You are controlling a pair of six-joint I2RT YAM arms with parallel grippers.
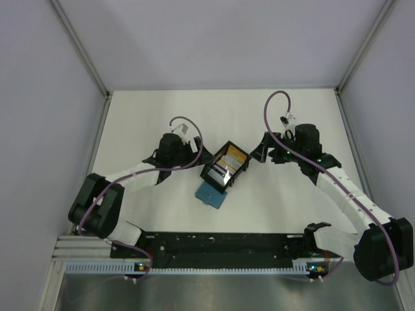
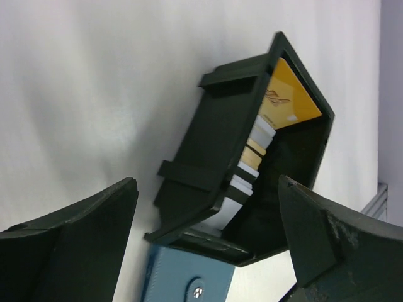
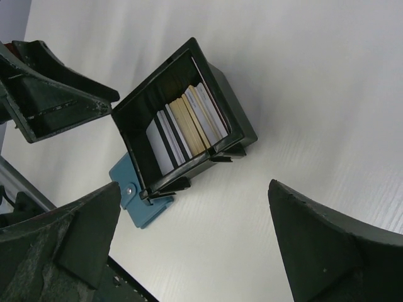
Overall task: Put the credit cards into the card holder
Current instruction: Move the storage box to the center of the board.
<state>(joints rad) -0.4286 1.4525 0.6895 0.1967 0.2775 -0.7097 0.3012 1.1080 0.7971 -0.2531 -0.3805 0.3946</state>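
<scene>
Your left gripper hangs just left of the black tray, its jaws spread wide with nothing between them. Your right gripper sits just right of the tray, equally wide and empty. You have the credit cards standing on edge in a row inside the tray, an orange-yellow one at its far end. The teal-blue card holder lies flat on the table against the tray's near end

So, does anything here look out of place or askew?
Yes. The black tray holding the credit cards lies askew, and its near end covers part of the card holder, which looks pinned underneath.
</scene>
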